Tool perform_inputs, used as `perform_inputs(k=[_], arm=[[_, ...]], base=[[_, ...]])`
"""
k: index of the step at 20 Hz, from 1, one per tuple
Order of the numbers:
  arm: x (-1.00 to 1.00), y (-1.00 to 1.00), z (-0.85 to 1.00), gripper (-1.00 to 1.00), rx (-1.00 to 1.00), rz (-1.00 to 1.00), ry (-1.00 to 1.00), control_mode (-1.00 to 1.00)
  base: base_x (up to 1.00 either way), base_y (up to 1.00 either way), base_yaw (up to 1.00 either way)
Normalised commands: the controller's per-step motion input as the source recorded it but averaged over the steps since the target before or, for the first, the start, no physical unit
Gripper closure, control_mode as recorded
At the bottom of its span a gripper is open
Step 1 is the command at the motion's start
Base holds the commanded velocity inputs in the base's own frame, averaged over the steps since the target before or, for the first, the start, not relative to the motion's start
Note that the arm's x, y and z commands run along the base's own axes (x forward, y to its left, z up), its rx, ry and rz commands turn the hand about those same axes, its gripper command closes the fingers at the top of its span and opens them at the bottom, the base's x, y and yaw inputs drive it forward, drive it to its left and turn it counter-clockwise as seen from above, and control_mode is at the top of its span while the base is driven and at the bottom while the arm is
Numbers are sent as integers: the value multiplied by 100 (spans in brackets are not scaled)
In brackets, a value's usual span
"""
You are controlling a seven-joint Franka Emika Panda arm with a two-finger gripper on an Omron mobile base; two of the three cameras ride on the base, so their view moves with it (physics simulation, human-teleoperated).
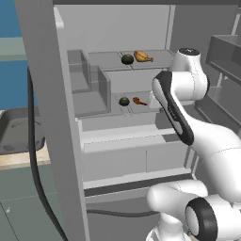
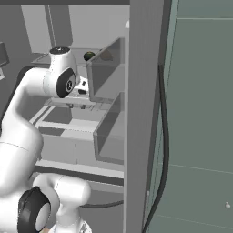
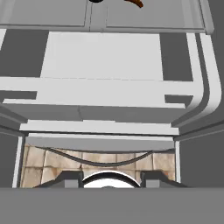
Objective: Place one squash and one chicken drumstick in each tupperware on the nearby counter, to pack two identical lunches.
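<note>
You're looking at a kitchen: an open grey refrigerator (image 1: 66,141) with tiered glass shelves (image 1: 155,59) holding round dark-green squash (image 1: 127,59) and a golden-orange chicken drumstick (image 1: 142,56). Beside it you have a beige speckled stone-look table (image 1: 21,159), a dark grey tupperware container, and grey-green cabinet doors (image 2: 195,113).

White arm (image 1: 188,113) bent, reaching forward

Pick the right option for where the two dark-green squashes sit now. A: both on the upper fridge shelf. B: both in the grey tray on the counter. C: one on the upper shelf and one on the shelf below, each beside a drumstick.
C: one squash lies by the golden drumstick on the upper shelf, the other squash by the thin reddish drumstick one shelf down.
</note>
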Motion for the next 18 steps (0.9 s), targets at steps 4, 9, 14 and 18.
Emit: perform_inputs(k=[4, 9, 14, 18], arm=[[-19, 0, 0, -100, 0, 0, -6, -100], [-24, 4, -2, -100, 0, 0, -15, -100], [-20, 7, 17, -100, 0, -1, -46, -100], [-1, 4, 63, -100, 0, 0, -32, -100]], base=[[0, 0, 0], [0, 0, 0], [0, 0, 0], [0, 0, 0]])
